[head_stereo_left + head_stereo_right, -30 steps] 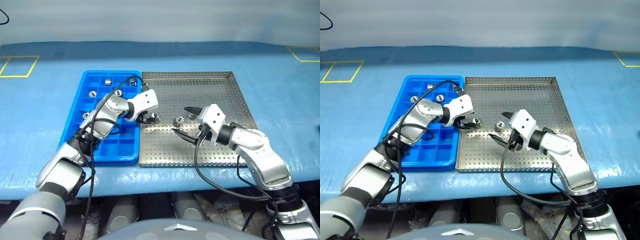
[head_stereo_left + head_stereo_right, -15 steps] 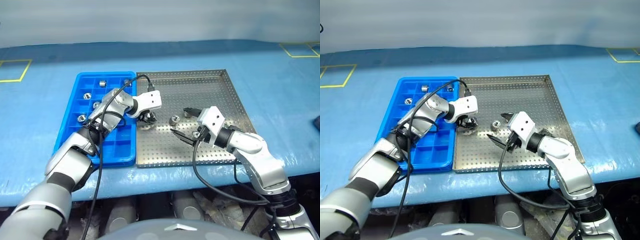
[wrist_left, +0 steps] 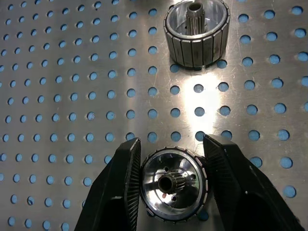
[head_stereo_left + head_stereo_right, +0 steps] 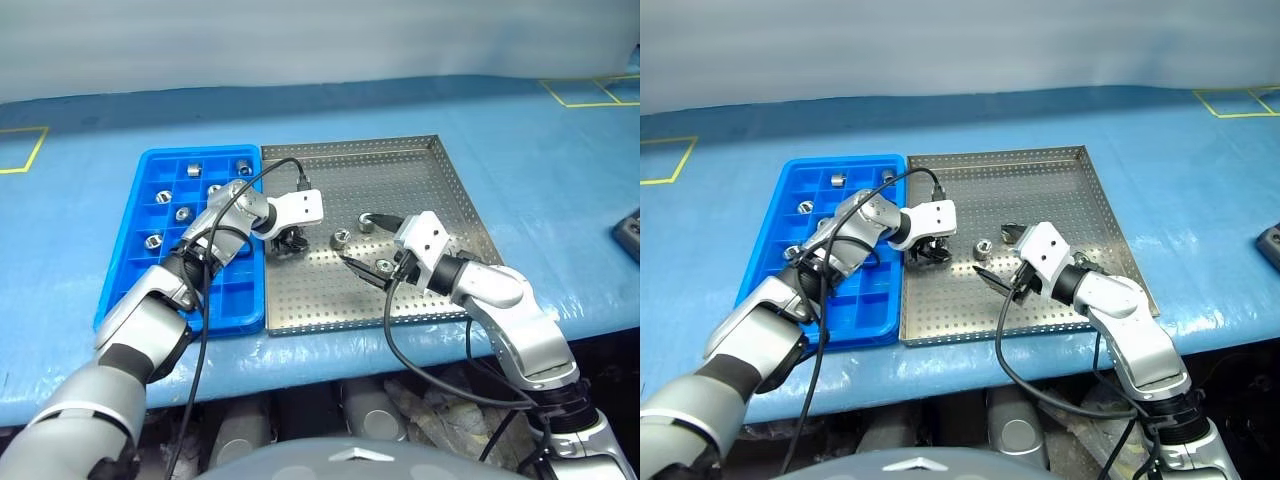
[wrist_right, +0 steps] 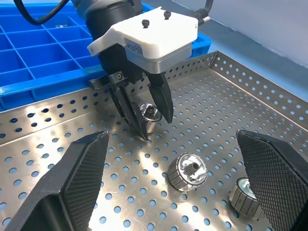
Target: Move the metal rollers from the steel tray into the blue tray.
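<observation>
Pick step: left gripper [image 3: 171,185] clamped on one roller [image 3: 172,189] in steel tray [image 4: 440,190]; right gripper [image 5: 175,168] wide, empty; next, lift to blue tray [image 4: 130,290].

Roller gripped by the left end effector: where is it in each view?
Left eye view: small shiny silver metal roller, near the grey perforated steel tray's left rim.
Right eye view: same spot.
Left wrist view: clamped in the left end effector.
Right wrist view: under the white housing.
Shared landmark: loose ribbed silver roller beside it.
</observation>
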Controlling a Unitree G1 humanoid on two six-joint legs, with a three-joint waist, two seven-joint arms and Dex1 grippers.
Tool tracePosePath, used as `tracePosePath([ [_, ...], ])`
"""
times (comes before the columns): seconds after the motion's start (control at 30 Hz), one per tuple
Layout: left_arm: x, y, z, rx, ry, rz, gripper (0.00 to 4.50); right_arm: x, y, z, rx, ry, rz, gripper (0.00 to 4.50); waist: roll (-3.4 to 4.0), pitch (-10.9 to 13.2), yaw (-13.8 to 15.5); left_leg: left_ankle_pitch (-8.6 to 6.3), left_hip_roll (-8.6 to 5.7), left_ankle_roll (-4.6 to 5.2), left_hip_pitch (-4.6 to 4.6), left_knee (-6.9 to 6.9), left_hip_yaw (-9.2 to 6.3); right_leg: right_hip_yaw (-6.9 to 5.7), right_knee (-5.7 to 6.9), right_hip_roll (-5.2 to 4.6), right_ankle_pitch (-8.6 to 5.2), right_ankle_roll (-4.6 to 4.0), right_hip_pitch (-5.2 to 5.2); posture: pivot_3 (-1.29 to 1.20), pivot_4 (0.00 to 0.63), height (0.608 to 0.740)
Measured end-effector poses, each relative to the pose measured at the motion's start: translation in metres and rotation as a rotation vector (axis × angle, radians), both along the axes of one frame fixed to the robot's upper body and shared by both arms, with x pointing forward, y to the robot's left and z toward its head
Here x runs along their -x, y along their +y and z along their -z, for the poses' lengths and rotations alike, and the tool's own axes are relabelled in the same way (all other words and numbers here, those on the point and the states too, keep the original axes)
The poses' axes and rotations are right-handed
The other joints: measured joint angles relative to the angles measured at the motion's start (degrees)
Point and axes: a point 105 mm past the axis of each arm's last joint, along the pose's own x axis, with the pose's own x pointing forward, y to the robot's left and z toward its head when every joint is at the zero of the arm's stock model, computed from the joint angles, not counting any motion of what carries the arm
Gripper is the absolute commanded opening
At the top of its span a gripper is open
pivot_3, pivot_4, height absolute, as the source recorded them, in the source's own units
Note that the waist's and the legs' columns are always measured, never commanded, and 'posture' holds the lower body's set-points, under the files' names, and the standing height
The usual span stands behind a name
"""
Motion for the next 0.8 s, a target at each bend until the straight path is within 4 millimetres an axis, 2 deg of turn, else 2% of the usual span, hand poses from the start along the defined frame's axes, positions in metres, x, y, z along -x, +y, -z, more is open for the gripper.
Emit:
tracePosePath([
  [0.37, -0.002, 0.006, -0.007, 0.062, 0.008, -0.042, 1.75, -0.001, 0.002, -0.001, -0.013, -0.005, 0.003, 4.5, 0.0, 0.0, 0.0, -0.01, 0.0, 0.01, -0.07, 0.01, 0.0, 0.02, 0.0, -0.02, 0.02, 0.0, -0.08, -0.23, 0.15, 0.74],
  [0.63, -0.001, 0.005, -0.049, 0.252, -0.051, -0.056, 1.75, 0.0, 0.007, -0.001, -0.022, -0.006, -0.012, 4.5, 0.0, 0.0, 0.1, -0.05, -0.01, 0.06, -0.14, 0.0, -0.01, 0.01, 0.0, -0.09, 0.19, -0.29, -0.15, -0.23, 0.15, 0.74],
  [0.8, 0.012, 0.026, -0.065, 0.26, -0.098, -0.057, 1.75, 0.001, 0.012, 0.001, -0.017, 0.006, -0.046, 4.5, 0.01, 0.0, 0.0, -0.05, 0.0, 0.05, -0.12, 0.0, -0.02, 0.0, 0.02, -0.09, 0.19, -0.29, -0.16, -0.19, 0.15, 0.74],
])
